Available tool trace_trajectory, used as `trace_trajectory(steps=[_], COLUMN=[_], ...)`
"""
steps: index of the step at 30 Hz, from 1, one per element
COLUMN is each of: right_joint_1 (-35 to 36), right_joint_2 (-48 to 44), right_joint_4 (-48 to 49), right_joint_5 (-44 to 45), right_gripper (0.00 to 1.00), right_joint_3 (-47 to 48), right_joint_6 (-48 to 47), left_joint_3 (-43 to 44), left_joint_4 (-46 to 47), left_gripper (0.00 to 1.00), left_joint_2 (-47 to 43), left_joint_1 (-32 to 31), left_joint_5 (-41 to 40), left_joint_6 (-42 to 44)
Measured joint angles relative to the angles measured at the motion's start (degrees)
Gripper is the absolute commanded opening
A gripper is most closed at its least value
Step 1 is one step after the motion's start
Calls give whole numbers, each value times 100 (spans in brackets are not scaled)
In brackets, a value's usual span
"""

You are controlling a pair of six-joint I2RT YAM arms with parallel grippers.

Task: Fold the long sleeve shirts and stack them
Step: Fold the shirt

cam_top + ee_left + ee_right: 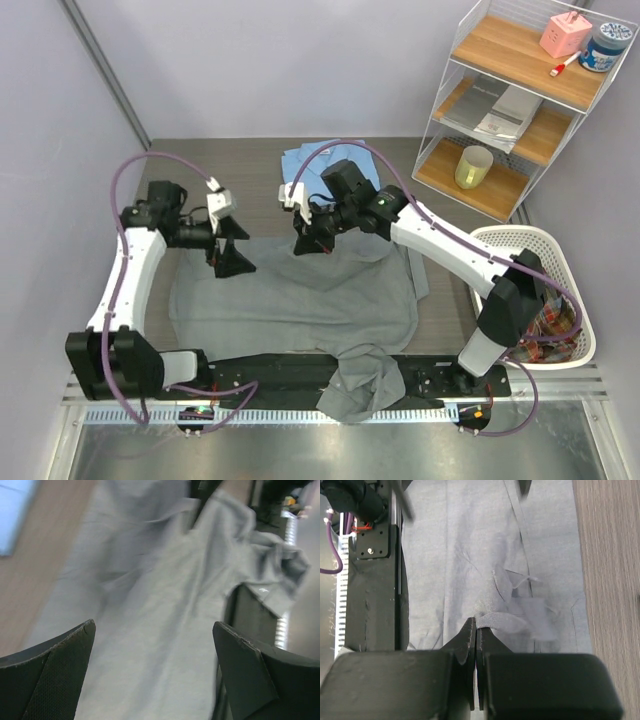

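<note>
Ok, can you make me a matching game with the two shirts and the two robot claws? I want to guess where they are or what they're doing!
Things:
1. grey shirt
2. light blue shirt
3. left gripper
4. right gripper

Places or states:
A. shut, pinching grey cloth
B. lying at the far side of the table
C. wide open, holding nothing
D. spread across the middle, one end hanging over the near edge

Pairs: 1-D, 2-B, 3-C, 4-A
</note>
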Motion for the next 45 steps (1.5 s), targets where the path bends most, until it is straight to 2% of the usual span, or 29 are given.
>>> trace_trajectory(steps=[1, 6, 10, 12, 15, 16, 18, 19, 20, 21, 22, 23, 26, 28, 31, 35, 38, 42, 44, 45], right_joint_1=[9, 131, 245, 245, 269, 282, 302, 302, 278, 251, 234, 203, -33, -420, -1357, -2249, -2529, -2841, -3003, -3060], right_joint_2=[-42, -254, -367, -472, -562, -584, -614, -616, -632, -664, -730, -837, -1307, -1644, -1878, -1165, -83, 1071, 1419, 1519], right_joint_4=[68, 184, 232, 249, 358, 400, 485, 505, 520, 505, 466, 398, 190, -4, -83, -85, -98, -299, -411, -439], right_joint_5=[15, 76, 107, 129, 140, 142, 249, 317, 365, 409, 461, 516, 590, 608, 629, 734, 809, 979, 1082, 1130], right_gripper=[1, 1, 1, 1, 2, 11, 18, 29, 36, 41, 51, 55, 65, 68, 63, 46, 38, 36, 36, 36], right_joint_3=[-35, -280, -382, -444, -503, -531, -588, -601, -627, -669, -730, -811, -1106, -1241, -1281, -1058, -787, -684, -667, -649], right_joint_6=[55, 179, 199, 254, 275, 282, 275, 273, 291, 304, 293, 271, 210, 197, 264, 470, 588, 614, 597, 588], left_joint_3=[-203, -1464, -1576, -1582, -1585, -1587, -1591, -1604, -1606, -1604, -1602, -1602, -1593, -1558, -1499, -1453, -1370, -1211, -1139, -1106], left_joint_4=[175, 2350, 3322, 3646, 4035, 4144, 4151, 4118, 4085, 4019, 3939, 3836, 3333, 2826, 2081, 1665, 1742, 2035, 2251, 2371], left_gripper=[100, 100, 100, 95, 56, 37, 16, 3, 1, 0, 0, 0, 0, 0, 6, 10, 13, 17, 21, 28], left_joint_2=[-149, -1021, -894, -822, -684, -636, -590, -581, -577, -568, -562, -555, -544, -525, -459, -367, -125, 289, 503, 614], left_joint_1=[-188, -1569, -2332, -2465, -2647, -2693, -2758, -2791, -2813, -2817, -2817, -2817, -2855, -2931, -3104, -3460, -3768, -4135, -4413, -4575], left_joint_5=[24, -291, -625, -752, -964, -1019, -1003, -988, -994, -1003, -1010, -1019, -1032, -1045, -1097, -1248, -1355, -1491, -1582, -1648], left_joint_6=[-227, -1777, -2295, -2455, -2649, -2640, -2686, -2614, -2583, -2474, -2354, -2175, -1585, -953, -144, 291, 151, -306, -595, -772])
